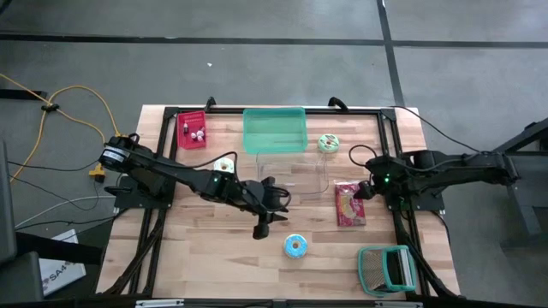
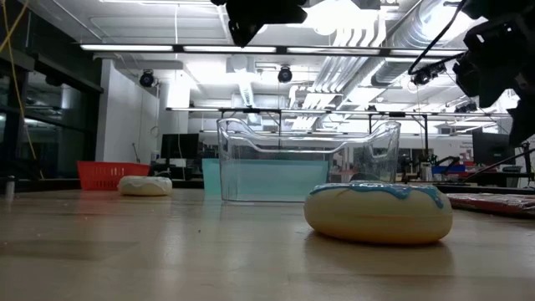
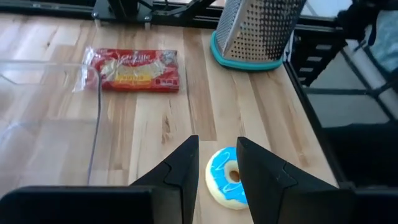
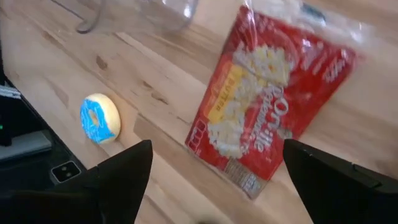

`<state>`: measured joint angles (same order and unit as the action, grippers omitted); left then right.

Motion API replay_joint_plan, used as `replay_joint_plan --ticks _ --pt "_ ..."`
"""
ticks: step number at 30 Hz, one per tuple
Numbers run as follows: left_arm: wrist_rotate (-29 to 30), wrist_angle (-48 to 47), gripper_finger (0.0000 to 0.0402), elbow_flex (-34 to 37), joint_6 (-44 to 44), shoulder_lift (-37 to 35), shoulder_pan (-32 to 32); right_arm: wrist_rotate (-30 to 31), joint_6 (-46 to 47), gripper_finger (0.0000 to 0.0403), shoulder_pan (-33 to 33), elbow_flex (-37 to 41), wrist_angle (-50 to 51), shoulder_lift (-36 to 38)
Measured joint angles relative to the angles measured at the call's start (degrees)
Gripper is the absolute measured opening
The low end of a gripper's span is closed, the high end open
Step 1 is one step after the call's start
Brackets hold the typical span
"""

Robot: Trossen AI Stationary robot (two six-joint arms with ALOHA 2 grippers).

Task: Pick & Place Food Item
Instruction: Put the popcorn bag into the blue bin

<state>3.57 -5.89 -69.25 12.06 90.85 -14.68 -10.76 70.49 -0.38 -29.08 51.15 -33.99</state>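
A blue-iced donut (image 1: 295,246) lies flat on the wooden table, near the front; it fills the foreground of the low view (image 2: 378,211). My left gripper (image 1: 270,214) hangs well above the table, to the donut's left, open by a narrow gap; in its wrist view the donut (image 3: 225,180) shows beyond the gap. A red popcorn bag (image 1: 348,204) lies flat to the right. My right gripper (image 4: 217,149) is open wide above the bag (image 4: 267,99), clear of it. A clear plastic tub (image 1: 295,174) stands at the table's middle.
A teal bin (image 1: 275,130), a red basket (image 1: 192,130), a green-iced donut (image 1: 328,143) and a pale donut (image 1: 224,165) sit along the far side. A metal grater with a teal rim (image 1: 385,267) lies at the near right corner. Black frame rails (image 1: 163,171) border the table.
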Motion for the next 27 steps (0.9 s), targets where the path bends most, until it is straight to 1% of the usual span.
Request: replay_joint_plan --ticks 4,10,27 --pt "-0.01 0.0 0.0105 0.0 -2.19 0.0 0.0 -1.71 3.69 0.035 0.0 0.0 1.77 -1.02" --pt "-0.03 0.0 0.0105 0.0 -1.75 0.0 0.0 -4.02 7.56 0.035 0.0 0.0 2.3 -3.23" --pt "-0.14 0.17 0.0105 0.0 -1.27 0.0 -0.11 -6.33 10.82 0.035 0.75 0.0 2.43 -10.22"
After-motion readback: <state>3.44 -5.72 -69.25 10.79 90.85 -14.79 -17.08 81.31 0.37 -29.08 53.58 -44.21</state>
